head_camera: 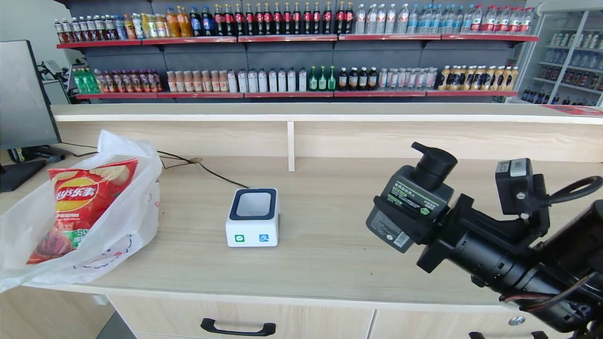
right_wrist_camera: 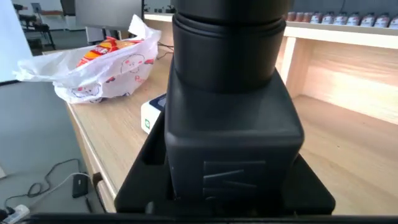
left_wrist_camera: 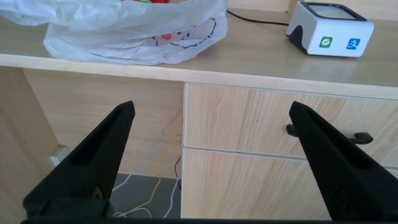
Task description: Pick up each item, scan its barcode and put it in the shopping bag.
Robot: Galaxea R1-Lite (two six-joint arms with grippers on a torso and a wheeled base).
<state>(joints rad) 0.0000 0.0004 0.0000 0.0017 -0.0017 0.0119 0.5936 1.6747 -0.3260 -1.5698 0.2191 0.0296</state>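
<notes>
Pale wood drawer fronts (left_wrist_camera: 261,124) lie nearest us. The left gripper (left_wrist_camera: 211,112) hangs before them, below the bench (head_camera: 330,263) edge, its fingers spread wide with nothing between them.

Above the right part of the bench, the right gripper (head_camera: 417,226) is clamped around the body of a dark pump bottle (head_camera: 412,193), tilted with its nozzle up and away. We judge it rigid plastic with smooth, somewhat slippery faces, and weighty if full. The squared body is the place to hold; the pump head could turn or depress. A barcode patch (head_camera: 401,239) shows on its lower face.

Left of it, well apart, sits the white scanner (head_camera: 253,217), window upward, with open bench between. Farther left, the soft shopping bag (head_camera: 127,221) slumps near the front edge with a red crisp packet (head_camera: 80,207) inside. Its mouth is loose, so we expect it to give. The scanner's cable (head_camera: 216,176) runs behind, and a raised ledge (head_camera: 330,136) closes the back.
</notes>
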